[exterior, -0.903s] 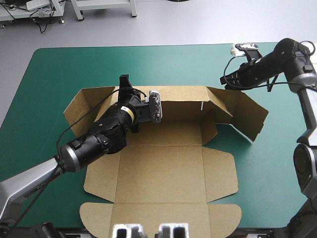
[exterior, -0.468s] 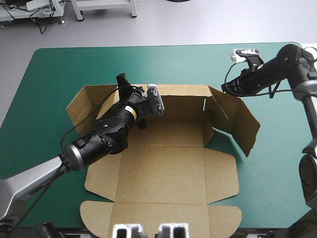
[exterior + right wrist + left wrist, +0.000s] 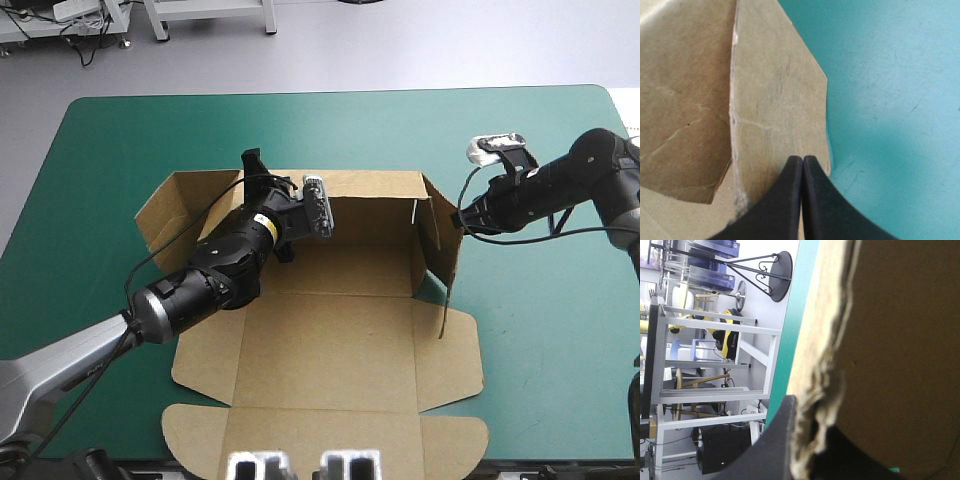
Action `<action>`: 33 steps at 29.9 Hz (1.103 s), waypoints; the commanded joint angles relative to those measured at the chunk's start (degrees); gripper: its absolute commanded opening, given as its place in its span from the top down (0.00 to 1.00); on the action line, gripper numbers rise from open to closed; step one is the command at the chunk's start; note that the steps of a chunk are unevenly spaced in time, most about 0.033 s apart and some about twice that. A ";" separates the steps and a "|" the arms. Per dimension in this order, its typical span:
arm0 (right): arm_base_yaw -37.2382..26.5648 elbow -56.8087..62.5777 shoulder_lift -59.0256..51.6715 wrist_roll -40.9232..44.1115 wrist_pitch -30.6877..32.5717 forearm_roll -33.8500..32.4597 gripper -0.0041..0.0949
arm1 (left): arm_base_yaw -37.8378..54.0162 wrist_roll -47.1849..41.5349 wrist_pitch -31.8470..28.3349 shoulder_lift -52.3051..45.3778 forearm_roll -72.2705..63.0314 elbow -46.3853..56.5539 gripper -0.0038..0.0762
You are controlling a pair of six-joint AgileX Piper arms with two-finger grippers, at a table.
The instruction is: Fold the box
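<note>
Brown box (image 3: 330, 345) sits mid-table on teal-green cover (image 3: 110, 140), rear & right walls up. Board hides one finger of my left gripper (image 3: 252, 168), clamped on rear wall's rim, arm reaching fwd. My right gripper (image 3: 802, 160), pinched to a point, touches right wall

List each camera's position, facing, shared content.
High view: above and behind the robot, facing forward and down at the table; both arms show, left gripper on the box's back wall, right gripper at its right flap.
Left wrist view: above that wrist, turned about a quarter, facing along the wall edge clamped between its fingers.
Right wrist view: above that wrist, facing down past its shut fingers onto flap and table.
All share the box.
</note>
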 commanded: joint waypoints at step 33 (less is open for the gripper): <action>0.06 20.62 -11.09 -31.26 -11.52 16.27 0.63 | -0.29 10.34 -1.12 -1.20 -5.17 6.38 0.97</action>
